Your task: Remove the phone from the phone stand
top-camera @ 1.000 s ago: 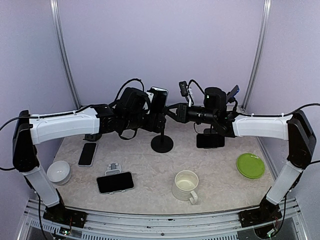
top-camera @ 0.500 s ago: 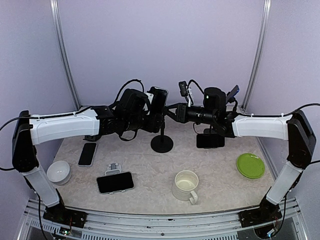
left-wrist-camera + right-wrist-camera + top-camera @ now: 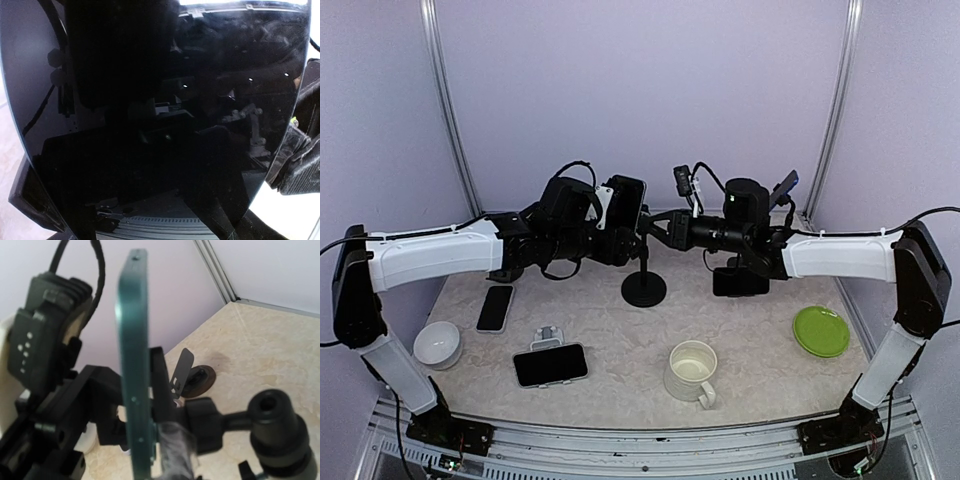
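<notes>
The phone (image 3: 625, 205) is a flat slab w/ glossy black glass front, teal-green rim and rounded corners. It stands upright above the table centre, at about 11 o'clock from the round foot of the phone stand (image 3: 644, 289), high up at the stand's head. The stand is matte black: disc foot, thin pole, ball joint and holder plate on top. The table (image 3: 620, 335) is beige w/ marble-like veins.

The L wrist cam gives only the screen (image 3: 160, 120). It fills nearly the whole frame w/ mirror reflections, and dark parts show at its 8 and 3 o'clock edges. The R wrist cam sees the phone edge-on (image 3: 134, 365) as a thin teal strip. There the holder plate touches the phone's back on the 3 o'clock side, and the ball joint and thick pole top (image 3: 274, 432) sit at 4 o'clock. The top cam cannot show this contact.

The left gripper (image 3: 617, 220) is on an arm stretched in from 9 o'clock, nearly level. Its fingers are spread wide and pressed on the phone's opposite edges.

The right gripper (image 3: 662, 231) comes in from 3 o'clock, arm also level. Its fingers are near together and seem to pinch the stand's neck just beside the holder; the contact is partly hidden.
</notes>
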